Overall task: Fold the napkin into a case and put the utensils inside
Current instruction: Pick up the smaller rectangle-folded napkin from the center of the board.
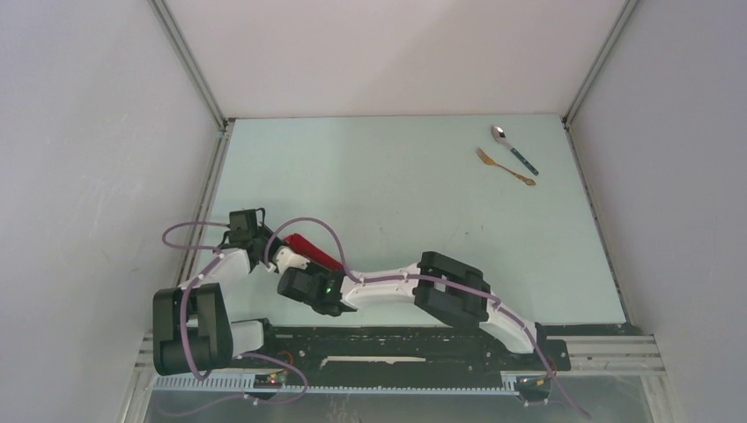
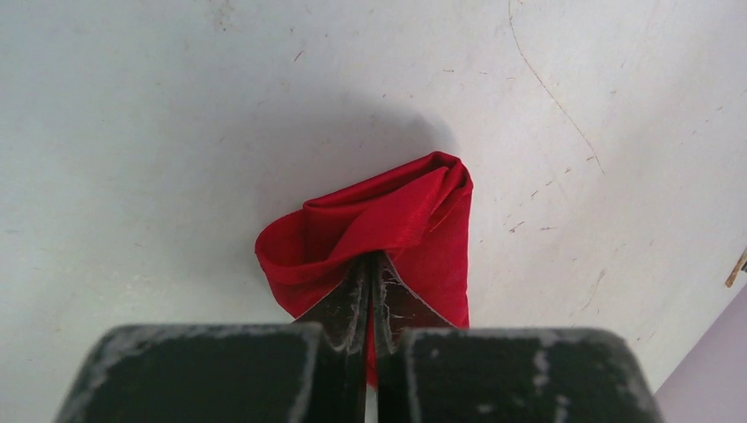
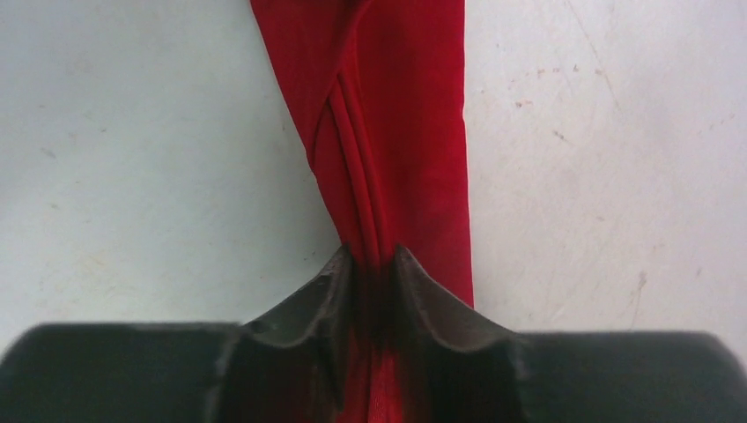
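Both my left gripper point(image 2: 370, 262) and right gripper point(image 3: 372, 257) are pinched tight on the napkin point(image 2: 414, 220), so pulling unevenly could twist the bunched folds just ahead of them loose.

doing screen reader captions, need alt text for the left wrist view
The left end effector is shut on a bunched fold of the red napkin, which lies crumpled on a pale, scuffed table.
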